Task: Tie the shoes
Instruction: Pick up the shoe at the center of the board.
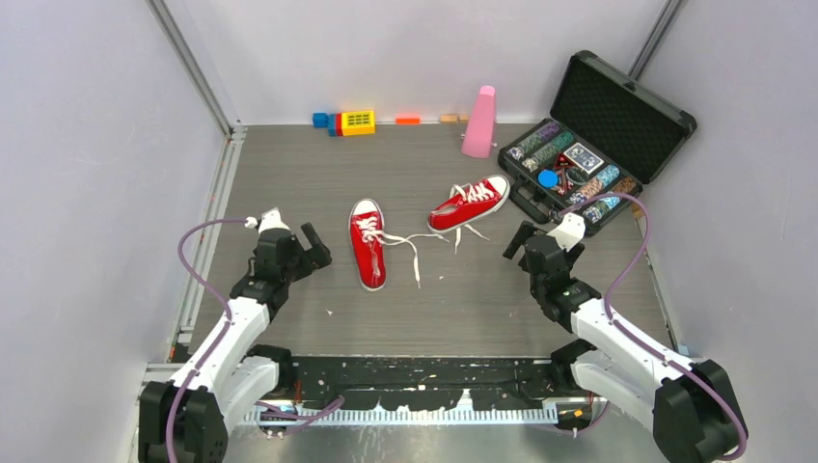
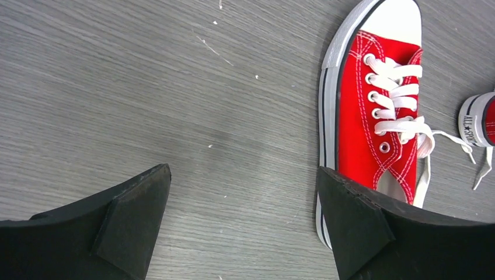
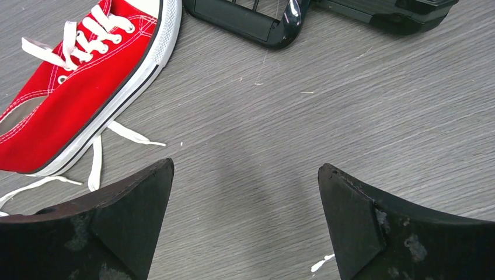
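Two red shoes with white soles lie in the middle of the table with their laces undone. One shoe points away from me; the other shoe lies angled to the right. Loose white laces trail between them. My left gripper hovers open just left of the nearer shoe, whose side runs by the right fingertip. My right gripper stands open to the right of the other shoe, over bare table. Nothing is between either pair of fingers.
An open black case of poker chips sits at the back right, its front edge close ahead of my right gripper. A pink cone-shaped object and several coloured blocks line the back wall. Grey walls enclose three sides.
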Controlling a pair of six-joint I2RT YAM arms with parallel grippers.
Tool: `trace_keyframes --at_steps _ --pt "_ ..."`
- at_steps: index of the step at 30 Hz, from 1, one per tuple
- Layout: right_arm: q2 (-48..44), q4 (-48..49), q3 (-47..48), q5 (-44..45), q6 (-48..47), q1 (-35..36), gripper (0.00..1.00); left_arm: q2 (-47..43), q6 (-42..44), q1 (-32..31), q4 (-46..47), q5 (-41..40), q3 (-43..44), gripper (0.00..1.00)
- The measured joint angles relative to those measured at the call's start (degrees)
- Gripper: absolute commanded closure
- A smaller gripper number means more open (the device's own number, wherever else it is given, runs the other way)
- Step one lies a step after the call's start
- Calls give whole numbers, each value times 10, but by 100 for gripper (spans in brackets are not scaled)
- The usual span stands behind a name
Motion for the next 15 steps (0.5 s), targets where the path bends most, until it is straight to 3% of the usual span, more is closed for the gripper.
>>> trace_keyframes --at_steps 3,6,10,15 --pt "0 0 0 0 0 0 0 1 2 0 7 17 -1 0" --pt "0 1 0 -3 0 0 0 3 11 0 45 66 -10 12" --pt "-1 2 0 -11 0 0 1 49 28 -15 101 134 -12 15" --pt "-1 3 0 -18 0 0 0 129 58 -115 110 142 16 18"
